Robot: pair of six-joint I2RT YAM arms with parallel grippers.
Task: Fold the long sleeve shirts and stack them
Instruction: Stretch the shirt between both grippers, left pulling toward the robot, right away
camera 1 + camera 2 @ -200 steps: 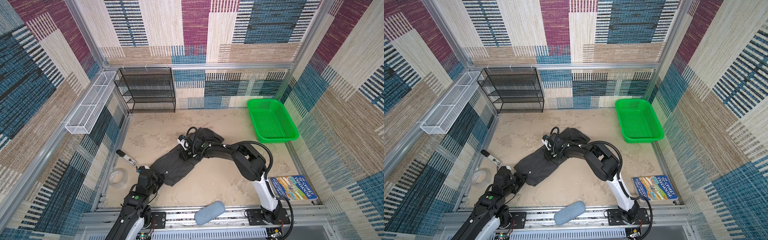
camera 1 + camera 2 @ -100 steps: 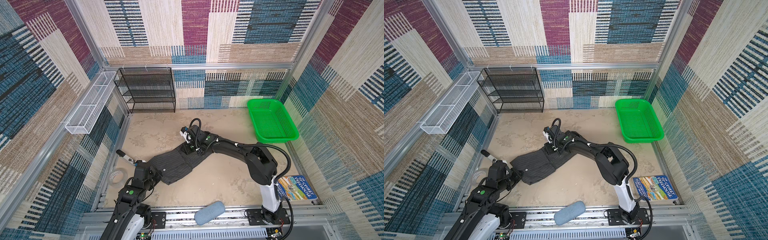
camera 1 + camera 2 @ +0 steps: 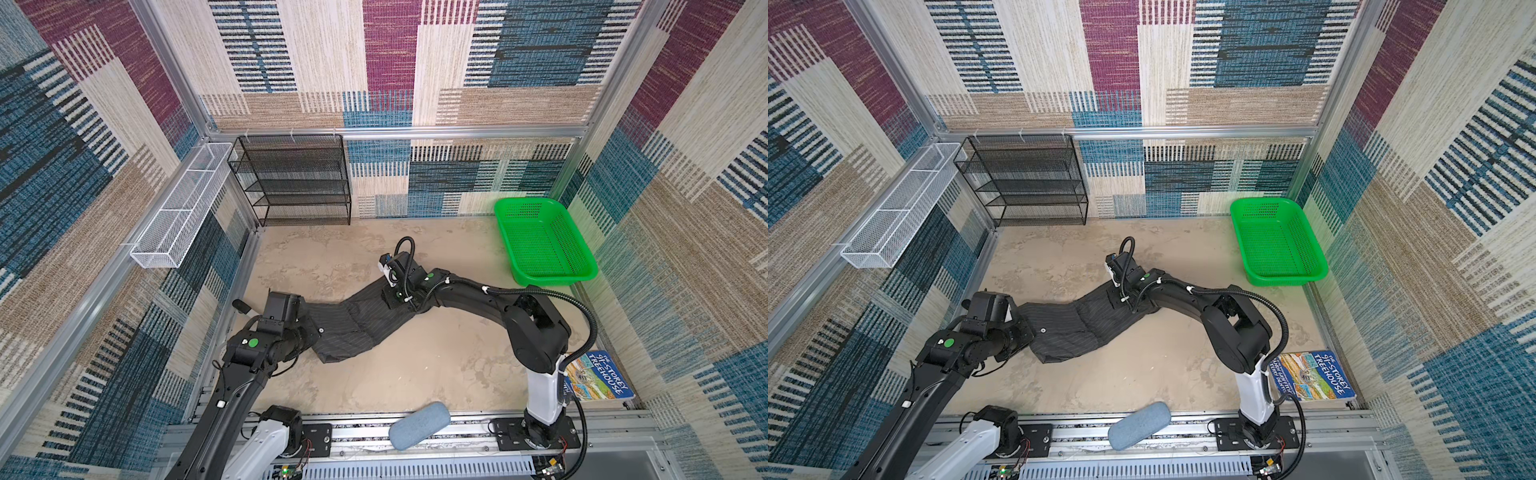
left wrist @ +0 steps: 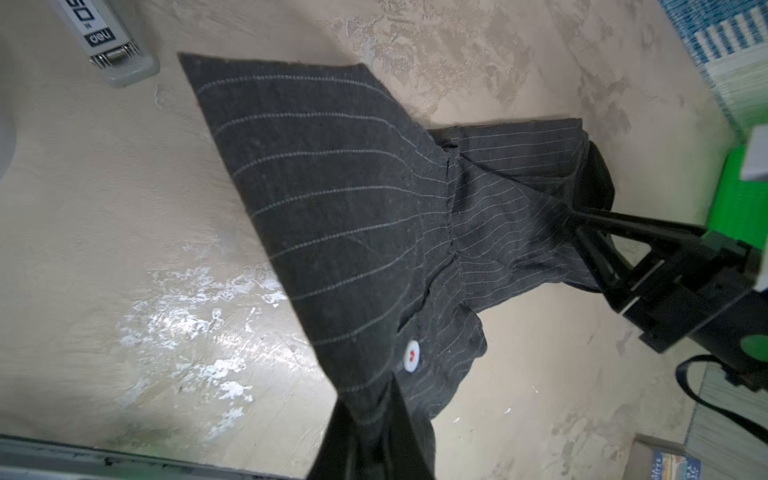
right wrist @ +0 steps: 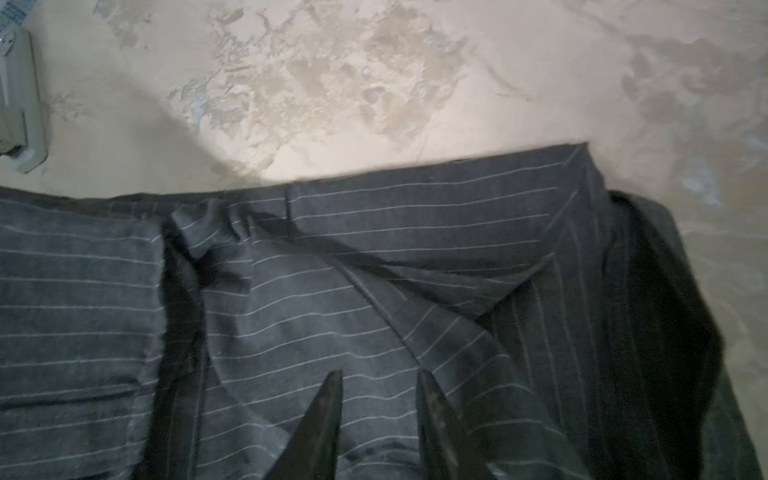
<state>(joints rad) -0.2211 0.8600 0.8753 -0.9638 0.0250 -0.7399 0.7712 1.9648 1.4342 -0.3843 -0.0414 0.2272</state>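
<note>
We see dark charcoal pinstriped long sleeve shirt (image 3: pixel 349 328) stretched centre to 9 o'clock, mottled beige tabletop (image 3: pixel 415 374), patchwork woven walls (image 3: pixel 540 62), left gripper (image 4: pixel 365 415) clenched on its edge, right gripper (image 5: pixel 378 395) released over it

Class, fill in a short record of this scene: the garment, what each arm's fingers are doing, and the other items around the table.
garment: one dark pinstriped shirt, lying as a long strip on the table between the two arms
left fingers: shut on one end of the shirt, near a white button
right fingers: apart, tips raised above the shirt's other end
container: green basket, empty, far right corner
other items: book, stapler, black mesh shelf
</note>
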